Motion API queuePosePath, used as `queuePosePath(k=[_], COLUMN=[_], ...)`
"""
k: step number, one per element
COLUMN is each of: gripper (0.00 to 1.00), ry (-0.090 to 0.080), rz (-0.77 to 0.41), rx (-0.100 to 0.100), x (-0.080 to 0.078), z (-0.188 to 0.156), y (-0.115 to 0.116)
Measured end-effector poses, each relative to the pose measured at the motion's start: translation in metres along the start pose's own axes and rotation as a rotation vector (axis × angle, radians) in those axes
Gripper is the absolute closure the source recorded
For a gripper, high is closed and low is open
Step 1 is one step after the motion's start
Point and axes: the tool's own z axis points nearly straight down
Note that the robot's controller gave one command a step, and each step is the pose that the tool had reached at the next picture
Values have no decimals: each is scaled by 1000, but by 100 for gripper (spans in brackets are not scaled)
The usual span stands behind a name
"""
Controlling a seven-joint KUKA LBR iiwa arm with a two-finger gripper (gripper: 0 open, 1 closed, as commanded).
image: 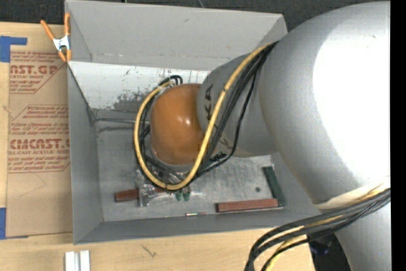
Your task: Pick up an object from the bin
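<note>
Left of my claw (151,195) the bin's floor (114,158) lies bare, save a small brown block (125,196) close by. To the right, a long brown bar (247,205) and dark strip (273,182) crowd the near wall (190,229).

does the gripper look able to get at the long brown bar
Probably yes: the long brown bar lies flat and uncovered, right of the gripper, though close to the near wall of the bin.

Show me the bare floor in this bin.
Bare floor lies between the left wall and the arm, above the small red-brown block. A smaller patch sits between the long brown bar and the dark green strip. Crowded round the hand.
</note>
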Motion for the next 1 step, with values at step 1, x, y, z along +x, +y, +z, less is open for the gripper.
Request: queuePosePath(k=[1], gripper=[100], ry=[-6], rz=[-22], rx=[1], x=[-2], z=[-133], y=[7])
